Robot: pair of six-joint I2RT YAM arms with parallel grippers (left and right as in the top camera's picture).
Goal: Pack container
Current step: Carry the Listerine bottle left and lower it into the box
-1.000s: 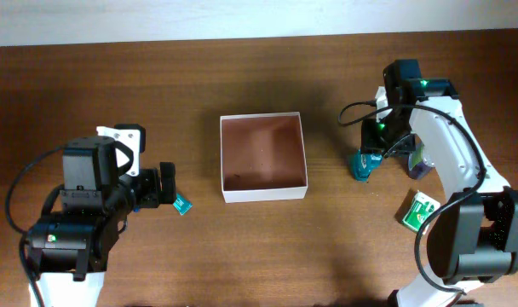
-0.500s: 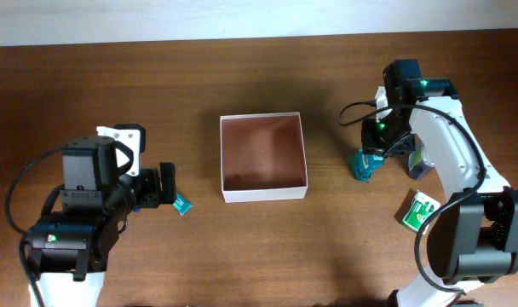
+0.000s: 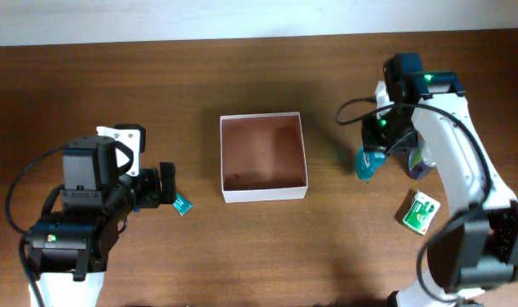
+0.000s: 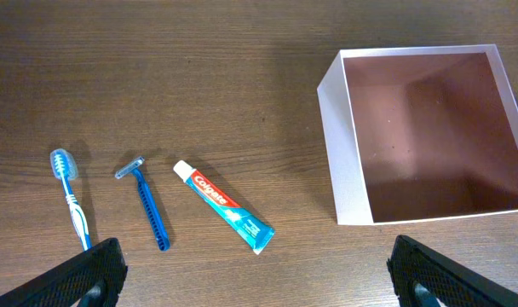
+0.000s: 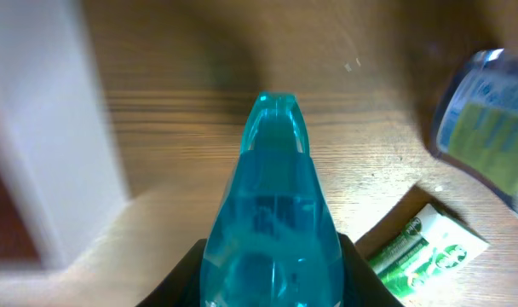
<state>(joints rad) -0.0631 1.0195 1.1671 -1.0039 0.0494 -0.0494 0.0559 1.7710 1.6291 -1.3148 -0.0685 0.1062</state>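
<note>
The container (image 3: pixel 264 194), a shallow square box with white walls and a reddish-brown floor, sits mid-table with nothing in it; it also shows in the left wrist view (image 4: pixel 334 153) and as a blurred white wall in the right wrist view (image 5: pixel 46 128). My right gripper (image 3: pixel 376 143) (image 5: pixel 272 277) is shut on a teal bottle (image 3: pixel 365 164) (image 5: pixel 274 205), to the right of the container. My left gripper (image 3: pixel 165 188) (image 4: pixel 257 273) is open and holds nothing, left of the container, above the table.
A toothbrush (image 4: pixel 71 198), a blue razor (image 4: pixel 148 213) and a toothpaste tube (image 4: pixel 225 207) lie left of the container. A green packet (image 3: pixel 419 211) (image 5: pixel 429 247) and a second bottle (image 3: pixel 419 160) (image 5: pixel 489 128) lie near the right arm.
The right arm has shifted a little with the teal bottle in its jaws, and its wrist view is blurred by motion. The left arm has not moved.
</note>
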